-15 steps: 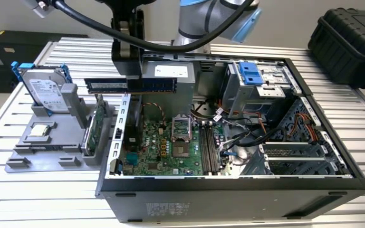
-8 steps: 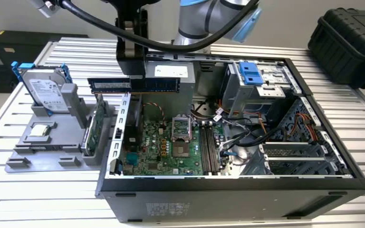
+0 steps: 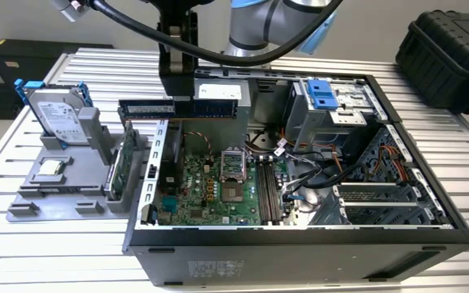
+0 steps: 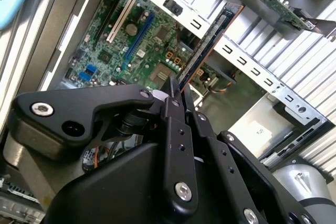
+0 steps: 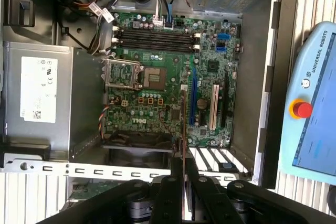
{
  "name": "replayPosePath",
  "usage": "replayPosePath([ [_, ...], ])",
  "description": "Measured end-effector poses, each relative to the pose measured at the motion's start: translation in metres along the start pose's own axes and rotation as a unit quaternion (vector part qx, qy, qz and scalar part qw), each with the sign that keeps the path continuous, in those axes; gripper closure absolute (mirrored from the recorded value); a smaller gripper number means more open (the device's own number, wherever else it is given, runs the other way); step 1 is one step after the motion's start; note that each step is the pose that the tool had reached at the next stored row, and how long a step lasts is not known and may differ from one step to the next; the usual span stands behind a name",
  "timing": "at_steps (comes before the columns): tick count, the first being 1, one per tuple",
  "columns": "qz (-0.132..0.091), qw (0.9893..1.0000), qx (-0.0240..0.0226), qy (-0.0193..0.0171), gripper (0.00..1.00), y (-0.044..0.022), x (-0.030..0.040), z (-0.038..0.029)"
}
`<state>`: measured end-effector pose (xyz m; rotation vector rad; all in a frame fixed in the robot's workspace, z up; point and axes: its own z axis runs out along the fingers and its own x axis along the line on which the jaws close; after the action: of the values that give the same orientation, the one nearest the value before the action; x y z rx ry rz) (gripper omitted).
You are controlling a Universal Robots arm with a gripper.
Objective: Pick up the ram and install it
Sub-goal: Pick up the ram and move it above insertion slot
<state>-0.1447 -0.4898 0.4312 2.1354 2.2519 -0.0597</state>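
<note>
Black two-finger gripper [image 3: 181, 97] clenched on the long thin bluish-green ram stick with dark chips [image 3: 178, 108], ram level in the air over the rear edge of the open black computer case [image 3: 300, 256], above the green motherboard [image 3: 210, 189]; in both wrist views ram [image 4: 210, 40] [image 5: 184, 129] seen edge-on

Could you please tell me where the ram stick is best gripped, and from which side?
Mid-length on its upper long edge, from above, pinching the two flat faces. The ram is thin, long and level, so a centred pinch balances it and leaves the lower edge free. The hand holds it so now.
</note>
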Motion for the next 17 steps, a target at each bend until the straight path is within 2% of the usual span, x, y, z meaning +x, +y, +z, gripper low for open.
replayPosePath([
  [17,0.0,1.0,0.0,0.0001,1.0,0.0127,-0.0008,-0.0014],
])
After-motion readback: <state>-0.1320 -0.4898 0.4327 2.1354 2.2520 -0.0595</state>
